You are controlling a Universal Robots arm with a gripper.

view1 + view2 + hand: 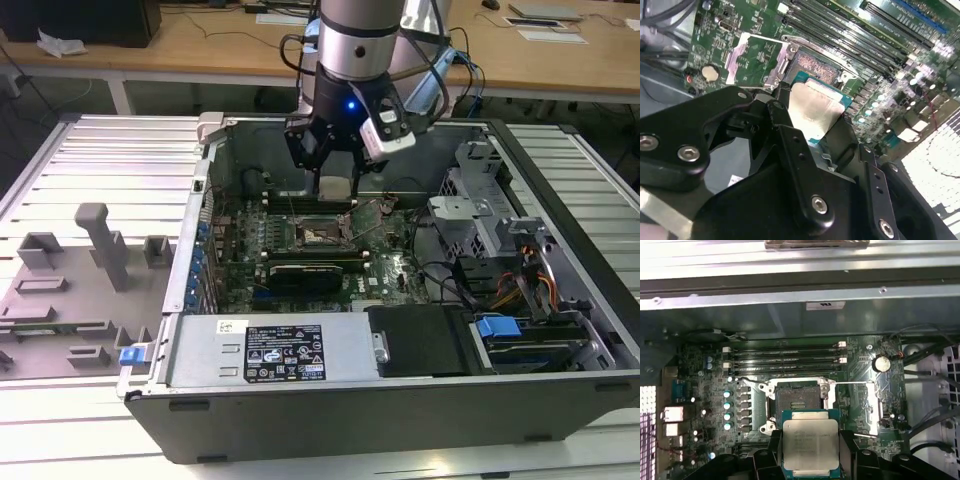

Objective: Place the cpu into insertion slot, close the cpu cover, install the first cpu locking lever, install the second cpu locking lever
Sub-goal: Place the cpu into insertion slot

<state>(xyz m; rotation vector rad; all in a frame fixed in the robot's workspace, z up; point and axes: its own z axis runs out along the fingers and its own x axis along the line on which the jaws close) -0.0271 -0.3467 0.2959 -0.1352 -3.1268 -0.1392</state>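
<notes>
One small flat square cpu (810, 444), with a silvery-grey metal top and green rim, is clamped by two opposite edges between the black fingers (767, 460) of the gripper (335, 180), which are closed to the chip's width. It hangs above, and apart from, one square dark-framed insertion slot (797, 402) on the green motherboard (390, 265), mid-way across the open grey computer case (400, 420). One thin silvery cpu cover (736, 55) seems to lie flipped open beside the slot. The chip is judged light, stiff and smooth-topped, so it is best held by its edges. Its underside and the slot's pin field are likely fragile.
</notes>
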